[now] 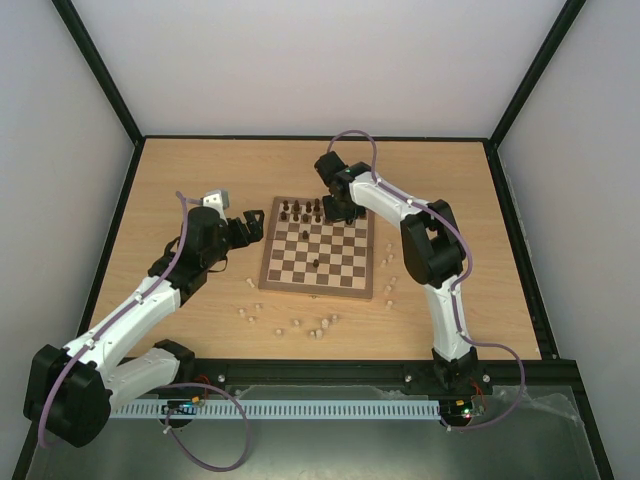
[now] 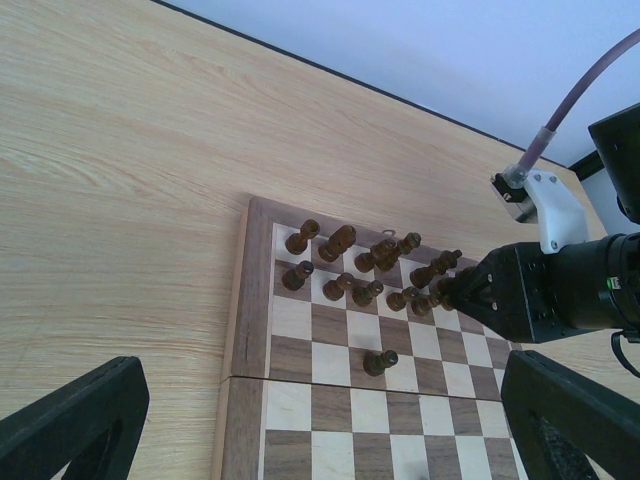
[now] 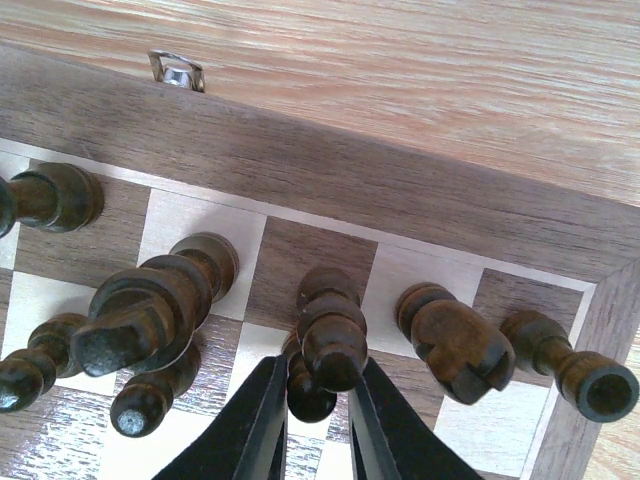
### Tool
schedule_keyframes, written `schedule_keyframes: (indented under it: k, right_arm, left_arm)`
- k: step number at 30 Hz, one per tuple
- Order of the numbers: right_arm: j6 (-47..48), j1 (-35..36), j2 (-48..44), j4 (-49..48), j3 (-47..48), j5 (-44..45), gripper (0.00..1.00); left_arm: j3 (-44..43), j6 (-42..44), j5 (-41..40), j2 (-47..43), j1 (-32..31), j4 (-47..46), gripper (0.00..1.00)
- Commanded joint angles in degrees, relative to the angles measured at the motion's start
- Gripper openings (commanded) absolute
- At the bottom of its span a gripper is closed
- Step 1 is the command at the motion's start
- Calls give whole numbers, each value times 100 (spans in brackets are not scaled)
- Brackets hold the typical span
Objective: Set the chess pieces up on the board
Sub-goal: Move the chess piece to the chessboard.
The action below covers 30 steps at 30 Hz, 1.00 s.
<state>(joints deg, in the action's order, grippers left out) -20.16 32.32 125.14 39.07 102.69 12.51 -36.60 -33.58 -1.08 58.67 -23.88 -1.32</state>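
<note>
Top view. At mid-frame on the tabletop (image 1: pixel 200 170), the board (image 1: pixel 350 268): square, checkered dark brown and light tan, with a brown border all round. Crowded into the two rows along its upper edge, the dark chess pieces (image 1: pixel 300 210); near the middle squares, two separate dark pieces (image 1: pixel 317 263). Off the board, the pale pieces (image 1: pixel 298 323), scattered on the tabletop below its lower edge and beside its right edge. Just left of the board's upper left corner, the left gripper (image 1: pixel 252 228), released and spread wide. Down among the dark chess pieces at the upper edge, the right gripper (image 1: pixel 336 210).

Left wrist view. In the lower corners, two black fingers (image 2: pixel 75 425) of the left gripper, far apart over the board (image 2: pixel 240 320). Dark chess pieces (image 2: pixel 340 262) upright, turned and glossy brown, in two ragged rows. Below them, on its own, a lone dark piece (image 2: pixel 380 362). From the right, at the end of the rows, the right gripper (image 2: pixel 452 290).

Right wrist view. Close on the board's brown border (image 3: pixel 400 190), with a small metal clasp (image 3: pixel 177 72) on its outer edge at upper left and tabletop (image 3: pixel 450 70) beyond. On the squares nearest the border, dark chess pieces (image 3: pixel 150 310) with knobbed heads toward the lens. At lower centre, the right gripper (image 3: pixel 318 368) clenched on a round-headed dark piece (image 3: pixel 333 335), a black finger against each side.
</note>
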Motion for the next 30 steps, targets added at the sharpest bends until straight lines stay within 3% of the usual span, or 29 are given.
schedule_keyframes:
  k: [1, 5, 12, 30]
  right_arm:
    - [-37, -15, 66, 164, 192, 36, 21]
    - [-32, -15, 70, 162, 234, 29, 22]
    - [-27, -12, 88, 177, 237, -42, 14]
    - [-67, -6, -165, 122, -179, -99, 15]
  left_arm:
    - [-146, 48, -7, -75, -29, 49, 100]
    - [-149, 41, -10, -84, -23, 52, 100]
    - [-153, 41, -14, -93, -29, 53, 100]
    - [-146, 28, 19, -113, -29, 51, 99]
